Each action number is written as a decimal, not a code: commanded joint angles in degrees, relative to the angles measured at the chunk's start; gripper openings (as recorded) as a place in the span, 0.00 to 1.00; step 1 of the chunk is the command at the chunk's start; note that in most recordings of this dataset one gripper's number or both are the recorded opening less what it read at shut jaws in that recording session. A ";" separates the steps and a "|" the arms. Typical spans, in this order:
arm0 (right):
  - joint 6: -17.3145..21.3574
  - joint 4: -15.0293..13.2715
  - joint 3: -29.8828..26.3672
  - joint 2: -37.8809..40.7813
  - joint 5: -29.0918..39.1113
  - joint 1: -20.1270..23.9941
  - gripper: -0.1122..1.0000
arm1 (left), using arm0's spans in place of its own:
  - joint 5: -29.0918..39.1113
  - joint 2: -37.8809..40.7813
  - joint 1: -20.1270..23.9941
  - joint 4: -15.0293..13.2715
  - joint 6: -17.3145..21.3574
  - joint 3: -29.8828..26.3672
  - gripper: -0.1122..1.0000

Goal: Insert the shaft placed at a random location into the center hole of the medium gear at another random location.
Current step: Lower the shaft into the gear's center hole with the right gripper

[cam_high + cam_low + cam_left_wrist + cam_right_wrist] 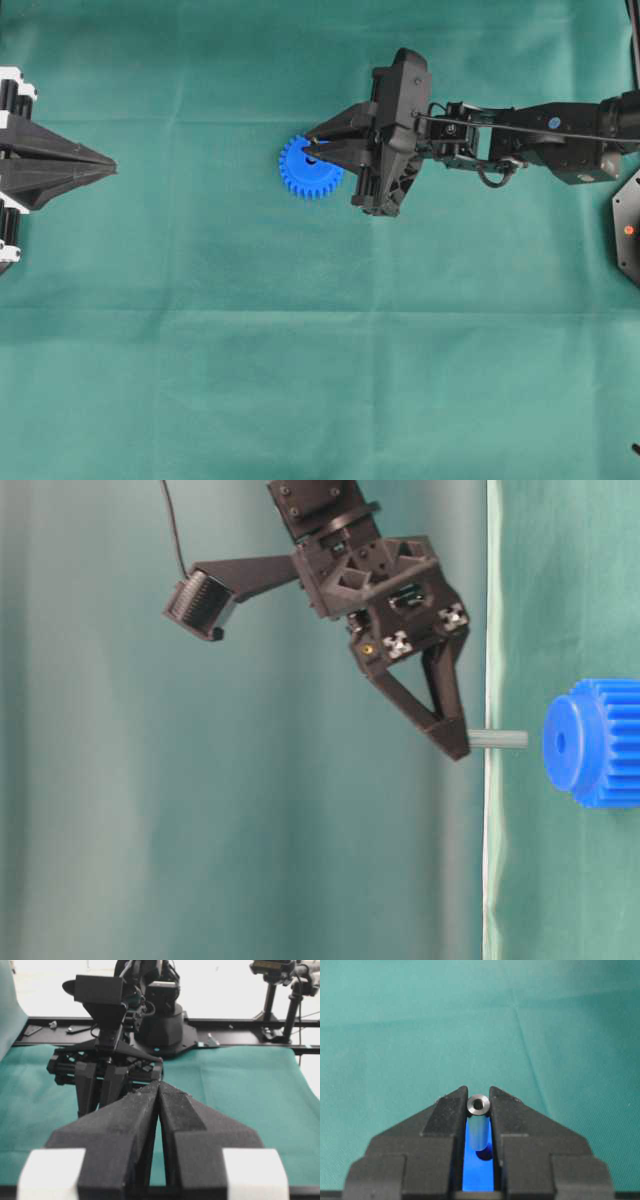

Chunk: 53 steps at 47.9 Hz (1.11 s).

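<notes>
The blue medium gear [305, 172] lies flat on the green cloth left of centre. My right gripper [313, 148] hangs over it, shut on the silvery shaft [497, 739], which points at the gear [600, 742]. A small gap separates the shaft's free end from the gear's hub, roughly in line with the center hole [560, 742]. In the right wrist view the shaft [478, 1127] stands between the fingertips, over the blue gear face [476, 1177] and its dark center hole [486, 1152]. My left gripper [105, 163] rests at the left edge, shut and holding nothing [159, 1085].
Green cloth [320, 380] covers the whole table. The right arm [540, 130] reaches in from the right edge. In the left wrist view the right arm's base [160, 1025] stands at the far end of the cloth, by a black frame rail [240, 1037].
</notes>
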 commanded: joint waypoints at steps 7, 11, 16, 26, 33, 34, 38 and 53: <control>-0.79 -0.09 -1.93 1.67 -0.35 0.18 0.22 | -0.44 0.35 0.00 0.09 -0.09 -1.05 0.10; -0.79 0.00 -1.93 2.37 -0.70 0.09 0.22 | -0.44 0.35 0.00 0.09 -0.09 -1.05 0.10; -0.79 0.00 -1.93 2.99 -0.88 0.09 0.22 | -0.44 0.35 0.09 0.09 -0.09 -1.05 0.10; -0.79 0.00 -1.93 2.90 -1.05 0.18 0.22 | -0.44 0.44 0.00 0.09 -0.09 -1.05 0.10; -0.79 0.00 -2.11 2.81 -1.14 0.09 0.22 | -0.44 0.44 0.00 0.18 -0.09 -1.05 0.10; -0.79 0.00 -2.11 2.72 -1.14 0.09 0.22 | -0.35 0.35 0.00 0.09 -0.09 -1.05 0.10; -0.97 0.00 -2.29 2.11 -0.97 0.09 0.22 | -0.35 0.35 0.00 0.18 -0.09 -1.05 0.10; -2.72 -0.26 -2.46 0.09 -0.79 -0.26 0.22 | -0.35 0.44 0.00 0.18 -0.09 -1.05 0.10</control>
